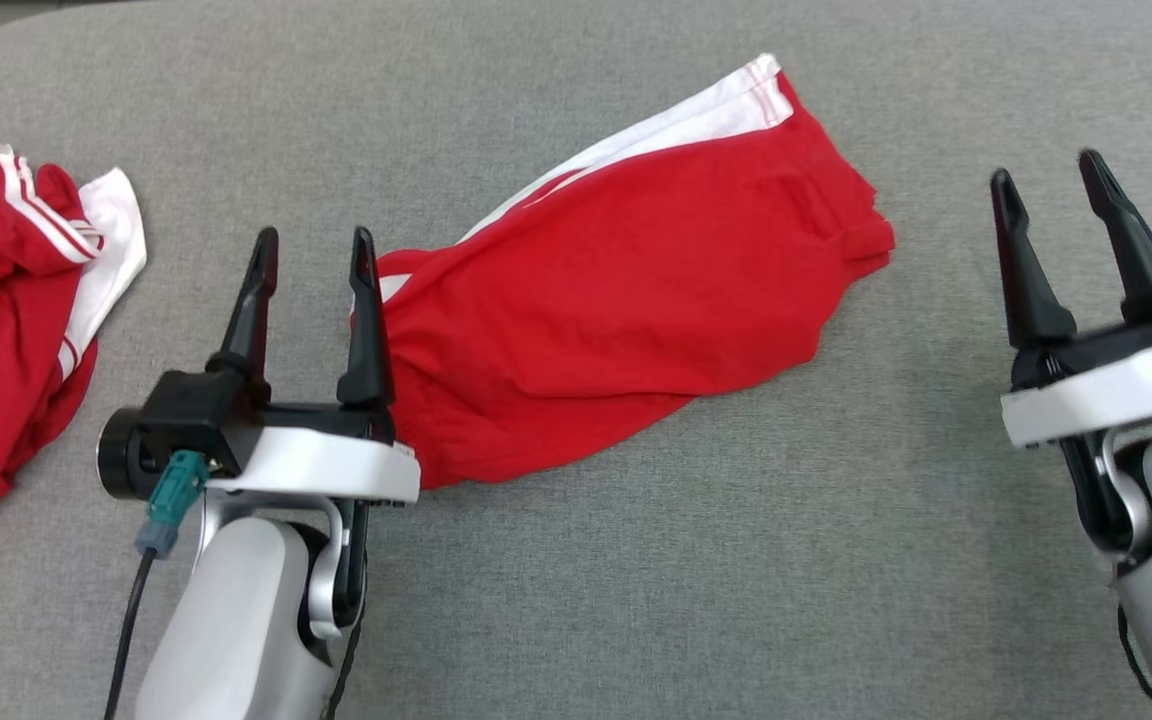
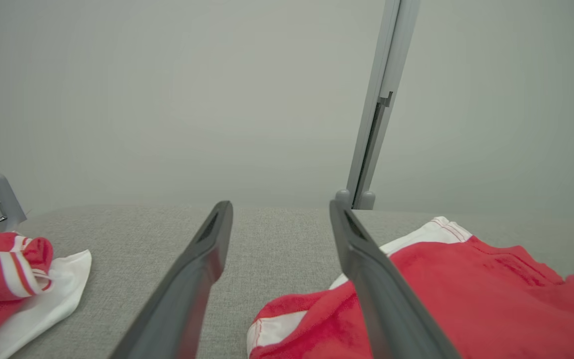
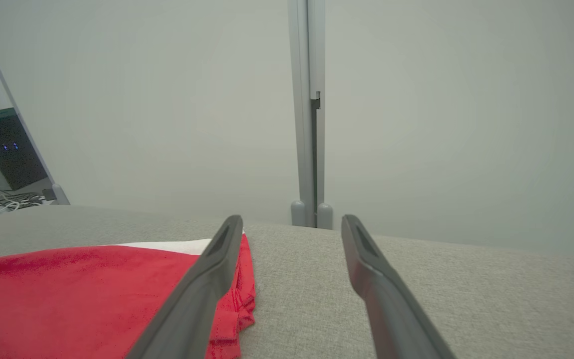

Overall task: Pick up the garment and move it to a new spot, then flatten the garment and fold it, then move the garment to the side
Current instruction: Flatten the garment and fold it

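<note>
**Head view: both claws wide, red garment flat between them**

Head view, and the red cloth garment with a white side band lies spread on the grey woven surface, running on a slant from lower left up to upper right, white band along its far edge. Nothing has hold of it.

The left gripper stands at the garment's lower-left end, fingers spread wide and holding nothing. One finger crosses the cloth's edge here; whether it touches, I cannot tell. In the left wrist view the same fingers rise open, the garment's white-trimmed end just under the right one.

Over on the other side, the right gripper sits clear of the garment's right end, a strip of bare grey between them, jaws wide and empty too. The right wrist view puts the red hem beside its left finger.

Far left, a crumpled red-and-white garment lies well apart. A grey upright post stands behind the surface.
</note>
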You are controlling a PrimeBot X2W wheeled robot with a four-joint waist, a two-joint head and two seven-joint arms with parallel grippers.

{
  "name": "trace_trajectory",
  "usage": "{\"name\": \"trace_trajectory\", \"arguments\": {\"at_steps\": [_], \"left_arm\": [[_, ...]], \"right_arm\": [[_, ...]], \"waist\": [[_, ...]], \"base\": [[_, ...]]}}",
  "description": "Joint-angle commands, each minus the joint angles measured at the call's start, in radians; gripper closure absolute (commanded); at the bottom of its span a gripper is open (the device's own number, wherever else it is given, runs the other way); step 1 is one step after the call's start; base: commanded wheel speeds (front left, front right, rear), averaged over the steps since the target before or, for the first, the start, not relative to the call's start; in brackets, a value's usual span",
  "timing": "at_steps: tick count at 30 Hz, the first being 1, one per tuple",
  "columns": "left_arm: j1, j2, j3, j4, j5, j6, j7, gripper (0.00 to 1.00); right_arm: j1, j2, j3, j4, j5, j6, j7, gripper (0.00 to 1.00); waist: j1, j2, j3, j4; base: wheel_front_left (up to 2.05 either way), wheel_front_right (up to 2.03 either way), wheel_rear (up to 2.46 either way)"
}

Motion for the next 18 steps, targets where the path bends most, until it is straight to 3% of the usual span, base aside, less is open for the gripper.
{"name": "trace_trajectory", "arguments": {"at_steps": [1, 11, 18], "left_arm": [[0.010, 0.009, 0.001, 0.005, 0.016, -0.006, -0.002, 0.00], [0.104, 0.022, 0.005, 0.068, 0.050, -0.001, -0.002, 0.00], [0.136, 0.029, 0.007, 0.088, 0.050, 0.010, -0.002, 0.00]], "right_arm": [[0.030, 0.006, -0.013, -0.017, -0.013, 0.000, -0.005, 0.00], [0.288, 0.092, -0.161, -0.204, -0.118, 0.000, 0.075, 0.00], [0.388, 0.142, -0.207, -0.300, -0.159, 0.000, 0.131, 0.00]], "waist": [[0.0000, 0.0000, -0.018, -0.013], [0.0000, 0.0000, -0.087, -0.048], [0.0000, 0.0000, -0.112, -0.059]], "base": [[0.00, 0.00, 0.00], [0.00, 0.00, 0.00], [0.00, 0.00, 0.00]]}}
